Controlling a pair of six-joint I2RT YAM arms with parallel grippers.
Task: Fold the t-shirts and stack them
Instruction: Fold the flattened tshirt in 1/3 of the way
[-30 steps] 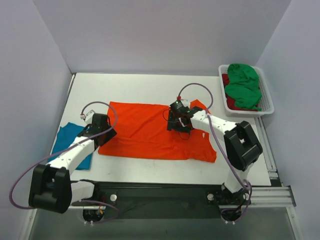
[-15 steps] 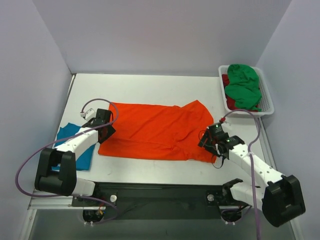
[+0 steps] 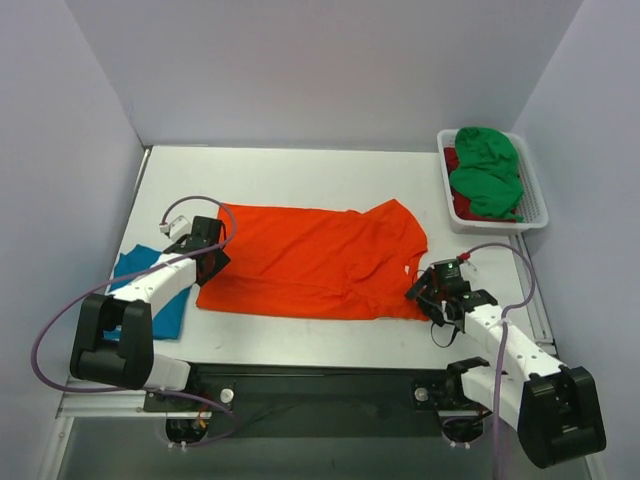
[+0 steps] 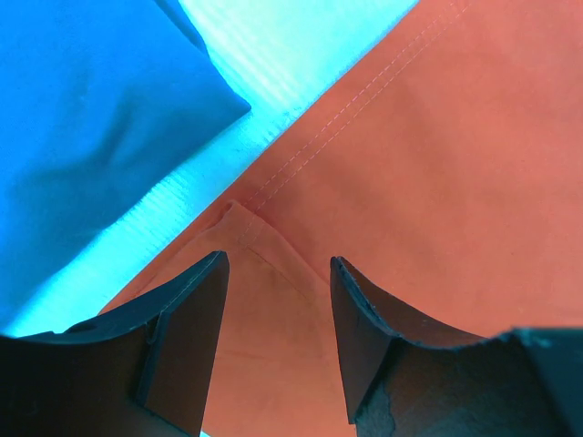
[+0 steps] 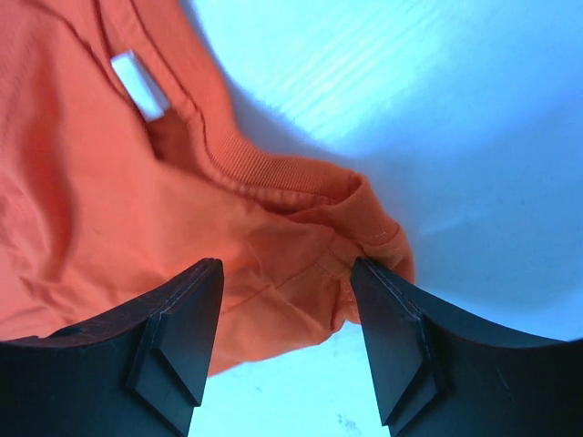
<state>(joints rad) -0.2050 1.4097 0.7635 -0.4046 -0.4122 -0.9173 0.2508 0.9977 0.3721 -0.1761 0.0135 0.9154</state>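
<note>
A bright orange t-shirt (image 3: 320, 260) lies spread across the middle of the table. My left gripper (image 3: 212, 262) stands open over its left hem, jaws apart above the cloth (image 4: 301, 264) with nothing pinched. Over the shirt's near right corner my right gripper (image 3: 432, 293) is open too, the bunched collar and corner (image 5: 301, 246) lying between its fingers, untouched. A teal blue t-shirt (image 3: 150, 290) lies folded at the left edge, partly under the left arm. A green t-shirt (image 3: 486, 172) and a dark red one (image 3: 458, 203) fill the basket.
The white slatted basket (image 3: 535, 215) stands at the back right by the wall. Walls close in the table on the left, back and right. Bare table surface (image 3: 300, 180) runs behind the orange shirt.
My right arm swung from over the shirt's upper right part out to its near right corner. The shirt's right side now lies flatter. The left gripper shifted slightly along the left hem.
</note>
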